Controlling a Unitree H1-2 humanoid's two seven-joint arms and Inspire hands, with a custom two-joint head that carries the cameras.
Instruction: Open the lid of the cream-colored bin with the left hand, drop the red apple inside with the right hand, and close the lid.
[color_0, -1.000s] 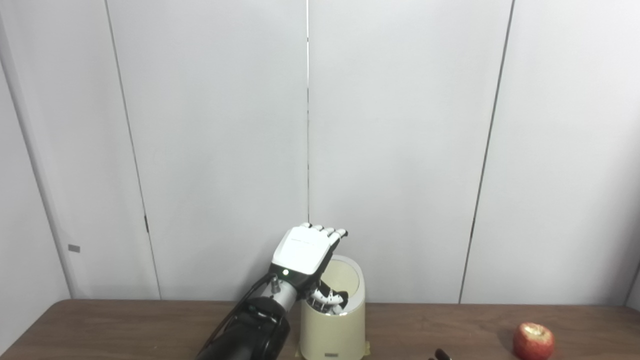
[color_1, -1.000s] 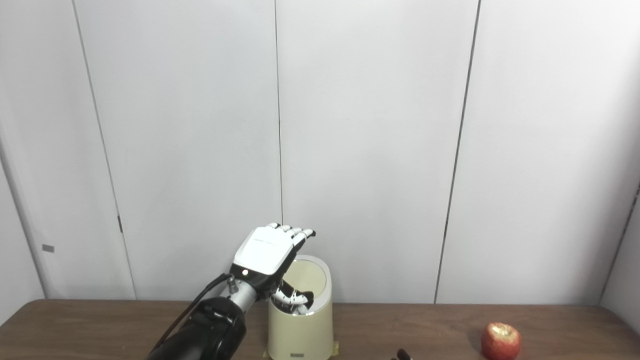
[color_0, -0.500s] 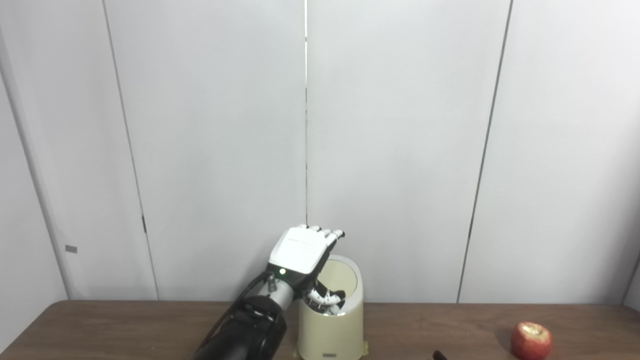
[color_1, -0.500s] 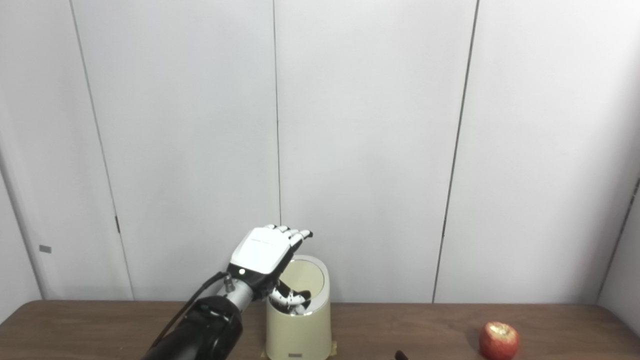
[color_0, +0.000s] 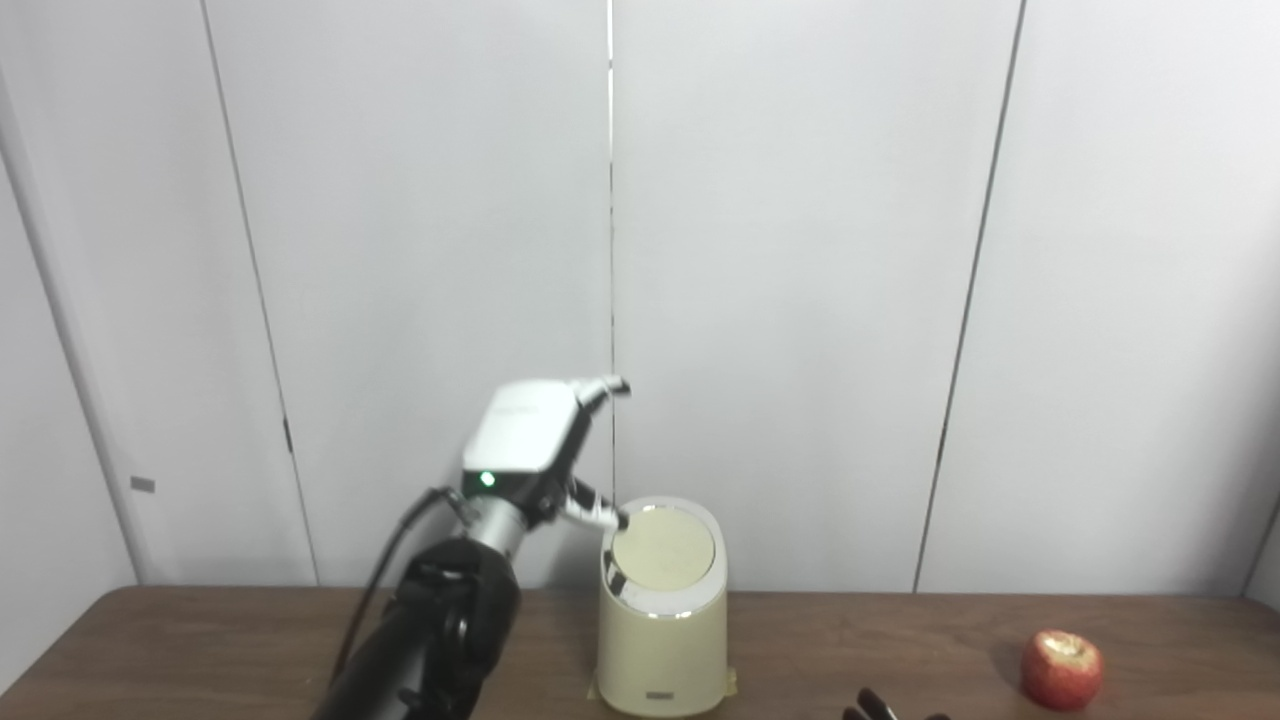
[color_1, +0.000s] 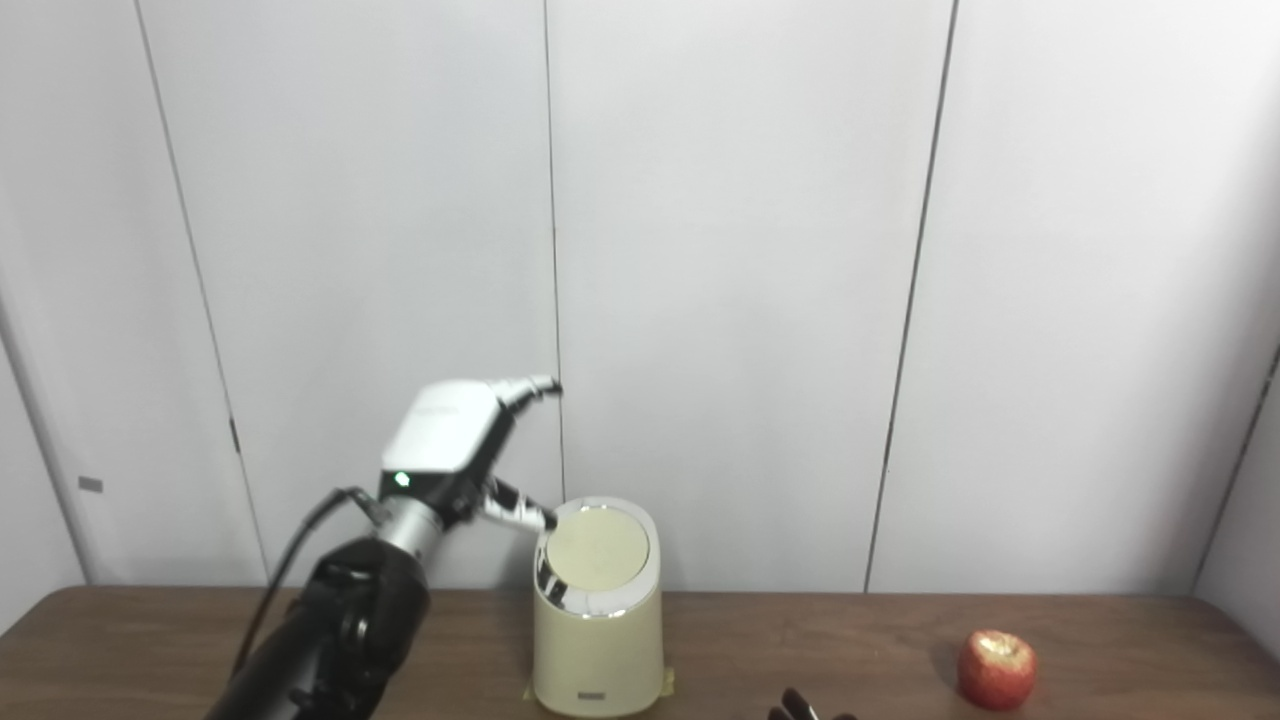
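The cream-colored bin (color_0: 662, 625), a smooth rounded plastic cylinder with a shiny metallic ring around its slanted top, stands on the dark wood-grain table (color_0: 200, 640), and its flat round lid (color_0: 663, 548) sits shut in the ring. The left hand (color_0: 535, 445), white-shelled with black and white fingers, hangs released and spread above and to the left of the bin, thumb tip just beside the lid's rim, holding nothing. The glossy red apple (color_0: 1062, 669) rests well apart on bare tabletop at the right, and only dark fingertips of the right hand (color_0: 880, 710) show at the bottom edge, so I cannot tell its grip.
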